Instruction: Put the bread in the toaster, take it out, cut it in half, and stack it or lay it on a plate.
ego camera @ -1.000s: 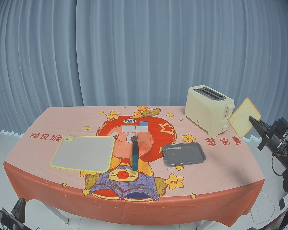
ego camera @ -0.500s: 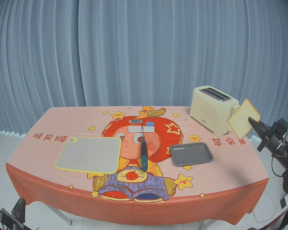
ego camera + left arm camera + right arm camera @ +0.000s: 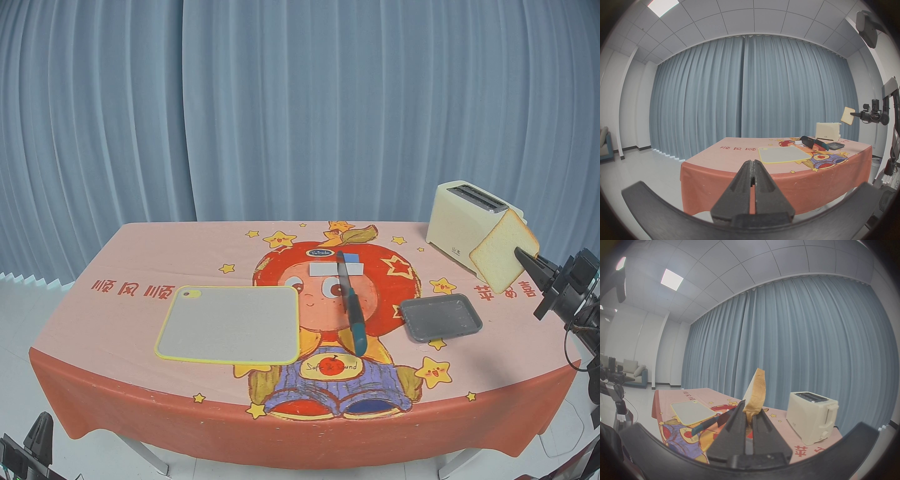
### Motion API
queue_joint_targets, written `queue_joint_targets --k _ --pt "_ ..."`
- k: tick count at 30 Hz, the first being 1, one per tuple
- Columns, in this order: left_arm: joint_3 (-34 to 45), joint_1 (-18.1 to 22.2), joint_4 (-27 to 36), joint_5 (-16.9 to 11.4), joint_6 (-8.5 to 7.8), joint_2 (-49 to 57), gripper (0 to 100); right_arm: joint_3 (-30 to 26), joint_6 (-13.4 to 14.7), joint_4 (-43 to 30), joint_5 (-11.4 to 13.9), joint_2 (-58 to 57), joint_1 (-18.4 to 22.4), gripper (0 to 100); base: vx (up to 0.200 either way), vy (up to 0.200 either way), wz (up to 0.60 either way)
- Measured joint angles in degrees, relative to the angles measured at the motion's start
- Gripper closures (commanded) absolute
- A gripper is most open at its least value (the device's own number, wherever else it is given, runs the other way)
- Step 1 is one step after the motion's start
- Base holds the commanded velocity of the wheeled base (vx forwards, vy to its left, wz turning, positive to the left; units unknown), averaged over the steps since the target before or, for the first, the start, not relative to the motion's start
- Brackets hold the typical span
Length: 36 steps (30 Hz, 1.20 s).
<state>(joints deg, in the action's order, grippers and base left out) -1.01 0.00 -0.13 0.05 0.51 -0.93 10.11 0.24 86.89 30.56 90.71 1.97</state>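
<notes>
Bread (image 3: 502,258) upright, tilted, one corner up; R gripper (image 3: 520,252) clamped on lower edge. Covers toaster (image 3: 459,219) front corner. L gripper (image 3: 753,167) pressed together, empty.

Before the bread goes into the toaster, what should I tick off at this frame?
1. Bread clamped in the right gripper: ok, fingers pinch its lower edge.
2. Bread lined up over a toaster slot: not ok, it hangs off to the side.
3. Slots uncovered: ok.
4. Slots empty inside: ok.
5. Left gripper away from the table: ok, shut, empty.
</notes>
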Motion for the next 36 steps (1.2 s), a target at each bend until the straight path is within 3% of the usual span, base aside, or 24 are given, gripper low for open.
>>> queue_joint_targets --k 7,22,36 --pt "0.0 0.0 0.0 0.0 -0.02 0.0 100 -0.6 0.0 0.0 0.0 0.0 -1.3 100 0.000 0.200 0.00" --pt "0.0 0.0 0.0 0.0 -0.02 0.0 100 -2.5 0.2 0.0 -0.1 0.0 -5.0 100 0.000 0.000 0.00" --pt "0.0 0.0 0.0 0.0 -0.02 0.0 100 -3.5 0.5 -0.1 -0.1 0.0 -6.0 100 -0.171 0.029 0.00"
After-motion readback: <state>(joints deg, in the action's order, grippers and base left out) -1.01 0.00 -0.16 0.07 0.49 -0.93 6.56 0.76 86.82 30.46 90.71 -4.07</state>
